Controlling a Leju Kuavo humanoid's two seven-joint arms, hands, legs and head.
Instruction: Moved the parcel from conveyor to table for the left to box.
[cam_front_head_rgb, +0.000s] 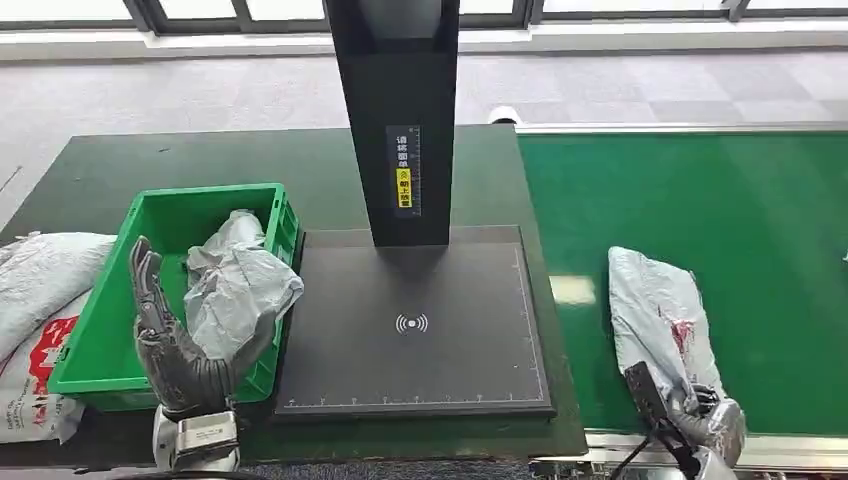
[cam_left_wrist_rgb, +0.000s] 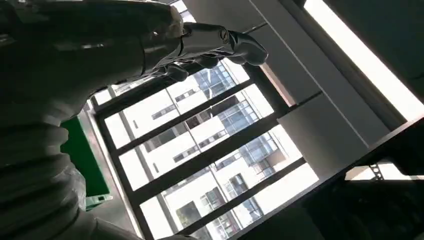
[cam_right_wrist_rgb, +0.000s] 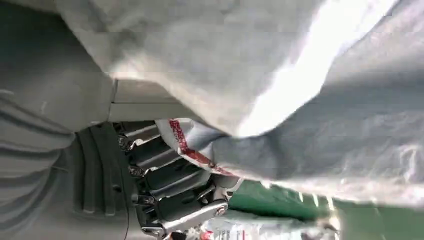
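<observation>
Right hand (cam_front_head_rgb: 712, 420) pinching near end of parcel (cam_front_head_rgb: 660, 310) on conveyor (cam_front_head_rgb: 780, 220): lift fully, carry left to table (cam_front_head_rgb: 415, 330). Left hand (cam_front_head_rgb: 160, 330) raised, fingers spread.

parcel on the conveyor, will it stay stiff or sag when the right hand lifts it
The parcel is a wrinkled grey poly bag, so it will probably sag and fold. It lies flat, so it likely won't roll. The glossy film may slip in the right hand's fingers at its near end.

Bin left, scan pad middle, conveyor right
parcel (cam_front_head_rgb: 660, 310) lies on the conveyor (cam_front_head_rgb: 760, 230), another bag sits in the bin (cam_front_head_rgb: 100, 345), post (cam_front_head_rgb: 400, 110) stands behind the pad (cam_front_head_rgb: 415, 330)
</observation>
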